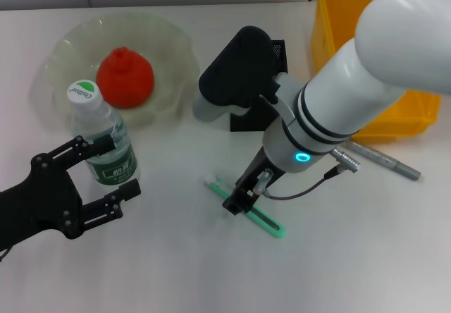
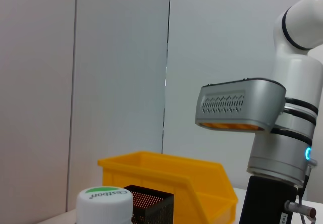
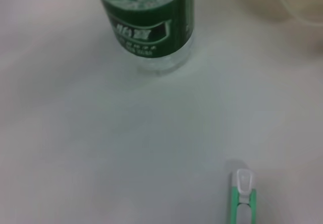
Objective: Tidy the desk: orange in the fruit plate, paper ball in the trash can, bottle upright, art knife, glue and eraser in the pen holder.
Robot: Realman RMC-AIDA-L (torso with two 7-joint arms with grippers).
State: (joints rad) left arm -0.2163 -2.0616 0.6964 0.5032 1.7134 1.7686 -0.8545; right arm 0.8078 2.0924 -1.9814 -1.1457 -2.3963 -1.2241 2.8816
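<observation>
Reaching down at mid-desk, the right gripper (image 1: 239, 201) sits over the art knife (image 1: 246, 207) lying flat; whether its fingers have closed on the knife cannot be told. Best practice here, by my reckoning: grip across the slim body near its middle and lift level. Behind the arm: pen holder (image 1: 255, 120), largely hidden. Further right: glue (image 1: 384, 159), then trash can (image 1: 384, 108). At left: left gripper (image 1: 107, 173), jaws spread in front of the upright bottle (image 1: 103, 139). Beyond: orange (image 1: 125, 77) in fruit plate (image 1: 176, 41).
</observation>
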